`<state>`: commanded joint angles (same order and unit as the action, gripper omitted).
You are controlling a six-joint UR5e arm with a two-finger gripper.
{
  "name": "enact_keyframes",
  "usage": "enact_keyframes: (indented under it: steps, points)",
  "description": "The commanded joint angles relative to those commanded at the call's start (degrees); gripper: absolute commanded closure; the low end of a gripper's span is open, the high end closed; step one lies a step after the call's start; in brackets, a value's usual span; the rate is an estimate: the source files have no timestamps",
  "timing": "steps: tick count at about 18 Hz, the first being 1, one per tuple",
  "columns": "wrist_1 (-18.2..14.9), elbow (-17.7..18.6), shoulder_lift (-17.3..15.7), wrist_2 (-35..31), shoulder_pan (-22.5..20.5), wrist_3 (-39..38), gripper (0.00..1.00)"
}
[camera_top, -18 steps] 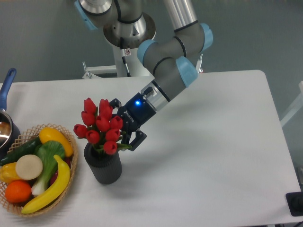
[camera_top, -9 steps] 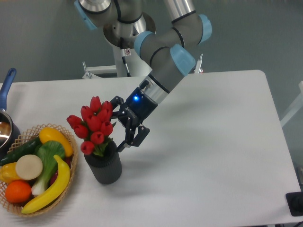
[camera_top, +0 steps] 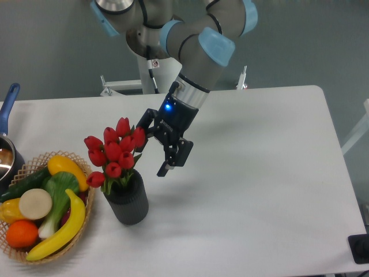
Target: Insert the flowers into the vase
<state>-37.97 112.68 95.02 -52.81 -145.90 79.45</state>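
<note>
The red tulip flowers (camera_top: 114,153) stand with their stems inside the dark ribbed vase (camera_top: 127,202) at the front left of the table, the bunch leaning slightly left. My gripper (camera_top: 151,156) is open and empty, just right of and above the vase, with one finger near the flowers and the other finger (camera_top: 167,164) hanging lower to the right. It holds nothing.
A wicker basket (camera_top: 85,173) of plastic fruit and vegetables sits left of the vase, almost touching it. A pot with a blue handle (camera_top: 8,104) is at the left edge. The white table (camera_top: 259,173) stretches right.
The gripper stayed open and has lifted up and to the right. The bunch has settled into the vase and tilted left.
</note>
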Motion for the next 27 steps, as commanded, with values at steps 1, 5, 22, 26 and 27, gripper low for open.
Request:
enact_keyframes:
  steps: [1, 5, 22, 26, 27]
  points:
    - [-0.1, 0.0, -0.4, -1.4, 0.0, 0.0, 0.00]
    - [-0.2, -0.3, -4.9, -7.5, -1.0, -0.1, 0.00]
    - [-34.3, -17.4, -11.7, -13.2, -20.5, 24.0, 0.00]
    - [-39.1, -17.8, -12.0, -12.8, -24.6, 34.7, 0.00]
    - [-39.3, -17.8, -12.0, -12.8, -24.8, 35.1, 0.00]
